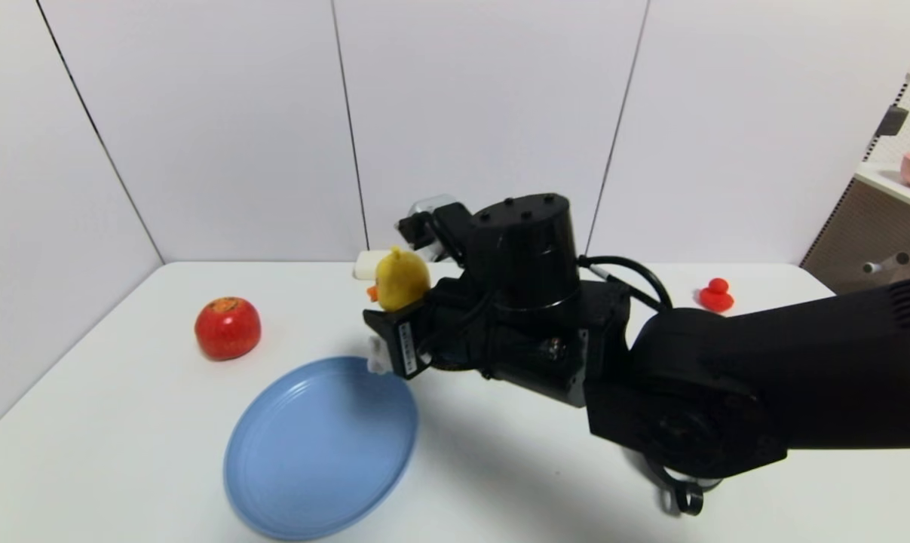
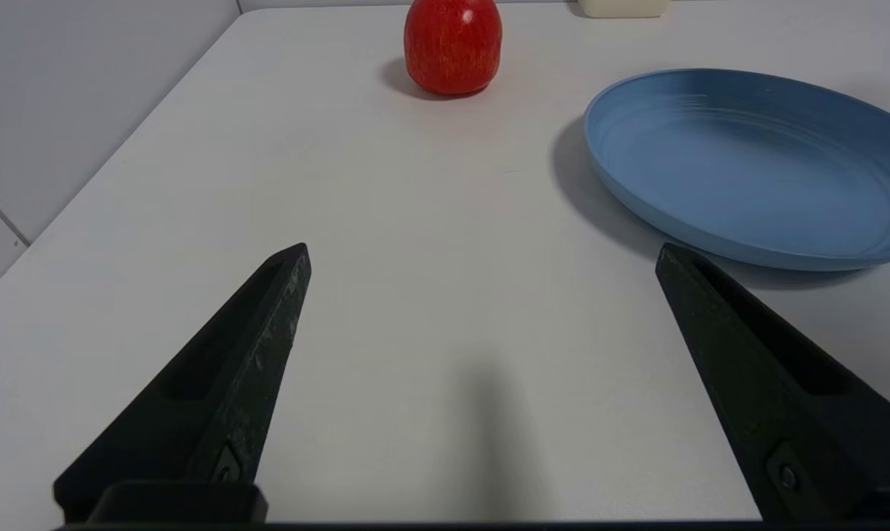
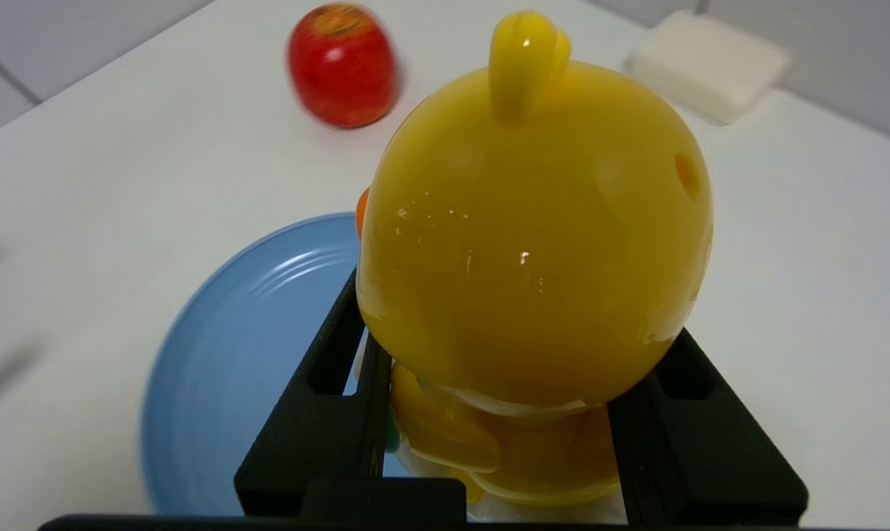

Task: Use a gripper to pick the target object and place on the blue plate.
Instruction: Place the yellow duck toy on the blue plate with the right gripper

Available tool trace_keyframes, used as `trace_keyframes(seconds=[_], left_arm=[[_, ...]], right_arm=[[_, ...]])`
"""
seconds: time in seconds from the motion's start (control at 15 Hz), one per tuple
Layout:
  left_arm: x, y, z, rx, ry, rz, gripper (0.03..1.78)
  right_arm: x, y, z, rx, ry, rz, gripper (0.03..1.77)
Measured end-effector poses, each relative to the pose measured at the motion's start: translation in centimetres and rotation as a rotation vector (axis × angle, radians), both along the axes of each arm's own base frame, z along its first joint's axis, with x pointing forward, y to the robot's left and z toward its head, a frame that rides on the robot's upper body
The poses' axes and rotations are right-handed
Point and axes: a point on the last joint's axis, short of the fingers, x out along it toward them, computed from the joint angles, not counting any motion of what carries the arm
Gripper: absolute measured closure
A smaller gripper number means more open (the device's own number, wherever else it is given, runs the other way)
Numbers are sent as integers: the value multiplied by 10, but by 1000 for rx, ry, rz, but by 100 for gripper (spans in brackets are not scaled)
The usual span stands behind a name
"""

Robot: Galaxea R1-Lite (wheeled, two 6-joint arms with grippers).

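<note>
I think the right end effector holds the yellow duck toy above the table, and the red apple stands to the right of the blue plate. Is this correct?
Not quite: the head view shows the red apple beyond the blue plate and to its left. The right end effector does hold the yellow duck toy above the table.

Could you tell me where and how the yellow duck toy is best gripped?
Likely best: the body of the yellow duck toy, just below its head, one finger on each flank. The round head overhangs a narrower body, so that grip should resist slipping.
</note>
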Motion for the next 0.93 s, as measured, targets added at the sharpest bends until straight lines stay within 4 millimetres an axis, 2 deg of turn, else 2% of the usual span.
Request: trace_keyframes(seconds=[0.2, 0.4, 0.73, 0.93], left_arm=[[0, 0, 0, 0, 0, 0, 12], [0, 0, 0, 0, 0, -1, 12], [0, 0, 0, 0, 0, 0, 12], [0, 0, 0, 0, 0, 0, 12]], right_arm=[[-24, 32, -16, 17, 22, 80, 98], [-34, 53, -32, 12, 22, 99, 98], [-32, 83, -49, 47, -7, 95, 98], [-29, 93, -62, 68, -20, 95, 98]])
